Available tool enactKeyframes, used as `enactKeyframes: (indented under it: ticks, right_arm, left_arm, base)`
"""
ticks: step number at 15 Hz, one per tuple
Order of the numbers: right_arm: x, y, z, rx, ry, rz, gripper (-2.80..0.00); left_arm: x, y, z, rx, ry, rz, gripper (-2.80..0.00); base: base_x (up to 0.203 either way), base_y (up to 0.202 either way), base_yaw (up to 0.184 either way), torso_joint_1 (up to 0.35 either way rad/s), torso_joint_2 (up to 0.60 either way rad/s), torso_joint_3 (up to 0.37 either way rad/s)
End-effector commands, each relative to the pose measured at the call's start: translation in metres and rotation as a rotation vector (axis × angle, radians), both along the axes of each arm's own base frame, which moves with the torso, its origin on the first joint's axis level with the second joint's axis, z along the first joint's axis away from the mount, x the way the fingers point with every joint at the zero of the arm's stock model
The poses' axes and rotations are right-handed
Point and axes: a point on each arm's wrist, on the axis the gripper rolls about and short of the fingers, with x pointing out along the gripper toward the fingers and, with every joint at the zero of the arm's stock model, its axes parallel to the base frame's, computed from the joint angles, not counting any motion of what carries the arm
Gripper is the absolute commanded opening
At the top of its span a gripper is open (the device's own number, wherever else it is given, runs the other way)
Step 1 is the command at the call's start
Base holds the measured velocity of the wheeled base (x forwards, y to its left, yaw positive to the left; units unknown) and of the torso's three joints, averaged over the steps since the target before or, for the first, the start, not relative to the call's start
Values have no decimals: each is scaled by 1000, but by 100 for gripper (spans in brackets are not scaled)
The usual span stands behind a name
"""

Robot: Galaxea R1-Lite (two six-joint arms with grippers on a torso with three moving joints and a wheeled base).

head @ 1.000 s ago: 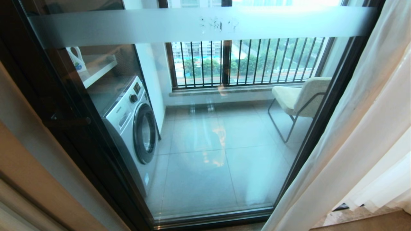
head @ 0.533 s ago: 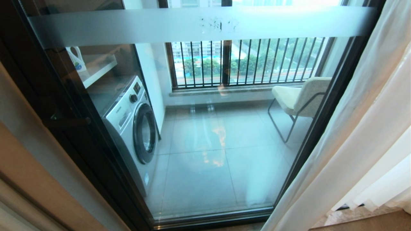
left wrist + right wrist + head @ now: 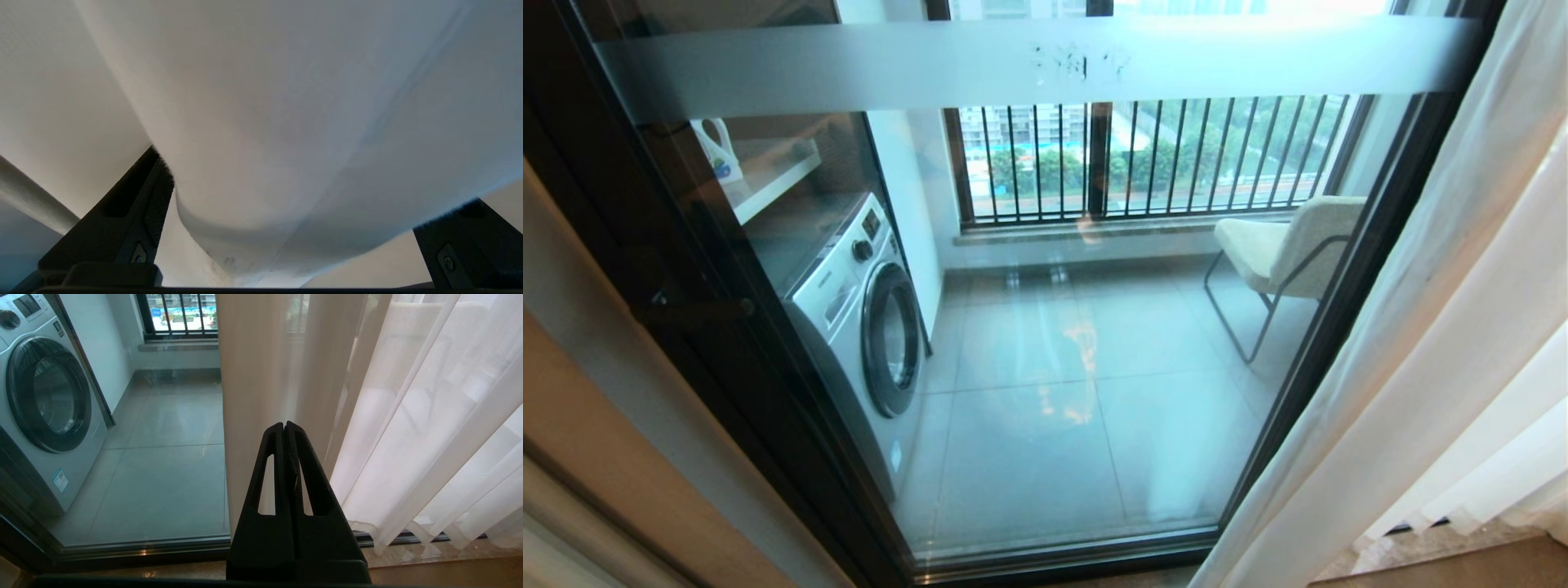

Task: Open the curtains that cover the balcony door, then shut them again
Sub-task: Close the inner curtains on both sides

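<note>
The balcony door is a dark-framed glass panel with a frosted band across its top, and it stands uncovered in the head view. The sheer white curtains hang bunched along its right side. Neither arm shows in the head view. My left gripper is open, and a bulging fold of white curtain fabric fills the space between its two fingers. My right gripper is shut and empty, pointing at the curtains without touching them.
Behind the glass stand a washing machine on the left and a pale chair on the right, with a black-barred railing window at the back. A beige-tan panel runs down the left edge. The door's floor track lies below.
The curtain's lower hem at the bottom right of the head view has drifted slightly. Nothing else has moved.
</note>
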Motion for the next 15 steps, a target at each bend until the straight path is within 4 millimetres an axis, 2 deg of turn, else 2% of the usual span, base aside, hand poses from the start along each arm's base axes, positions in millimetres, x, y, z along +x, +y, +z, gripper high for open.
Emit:
enactKeyframes:
  ticks: [1,4,5,15]
  right_arm:
    - [0,0,0,-1,1,0,-280]
    - [0,0,0,-1,1,0,-280]
    - [0,0,0,-1,1,0,-280]
    - [0,0,0,-1,-1,1,-280]
  left_arm:
    - [2,0,-1,-2,0,-7,0]
    - [6,-2,1,22,-10,-22,0]
    - [8,-3,1,22,-12,-28,-280]
    - [9,-2,0,19,-7,-23,-280]
  base:
    - [0,0,0,0,0,0]
    - [0,0,0,0,0,0]
    - [0,0,0,0,0,0]
    - [0,0,0,0,0,0]
